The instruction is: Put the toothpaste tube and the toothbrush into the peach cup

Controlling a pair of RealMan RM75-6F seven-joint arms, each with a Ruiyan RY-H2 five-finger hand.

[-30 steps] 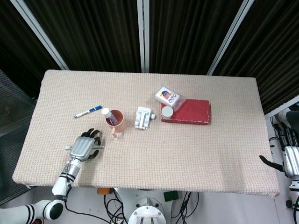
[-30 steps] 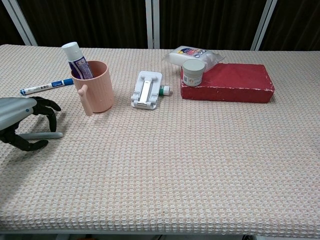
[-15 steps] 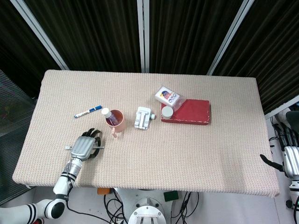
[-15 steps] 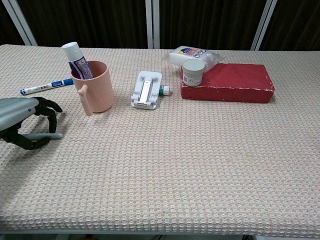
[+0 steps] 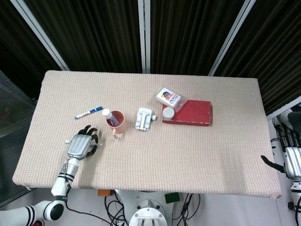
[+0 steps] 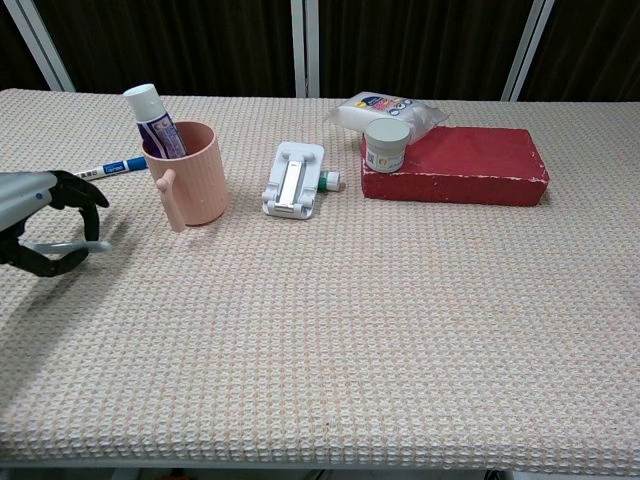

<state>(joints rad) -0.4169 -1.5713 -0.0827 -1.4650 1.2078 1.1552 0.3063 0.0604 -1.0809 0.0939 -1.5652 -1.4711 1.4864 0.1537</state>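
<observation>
Woven beige cloth, head view: covers the table (image 5: 188, 141); dark curtains with pale uprights stand behind it.
Change, head view: the left hand (image 5: 83, 143) has lifted and moved nearer the cup since a second ago; the grey handle still sticks out beside it.
Left hand, head view: back upward, dark fingers (image 5: 92, 136) curled; peach cup (image 5: 117, 122) just beyond the fingertips, toothpaste tube (image 5: 109, 116) standing inside it; blue marker (image 5: 88, 113) ahead of the fingers, apart.
Right hand, head view: right hand (image 5: 290, 162) hangs off the table's edge; whether its fingers are spread or curled I cannot tell.
Surface, chest view: same weave; red block (image 6: 455, 165) with a white jar (image 6: 386, 146) and a packet (image 6: 385, 108) well away from the fingers; white holder (image 6: 294, 180) beyond the cup.
Change, chest view: the toothbrush (image 6: 65, 245) was lying on the cloth; now it is off it.
Left hand, chest view: fingers closed round the pale toothbrush, its tip pointing toward the cup.
</observation>
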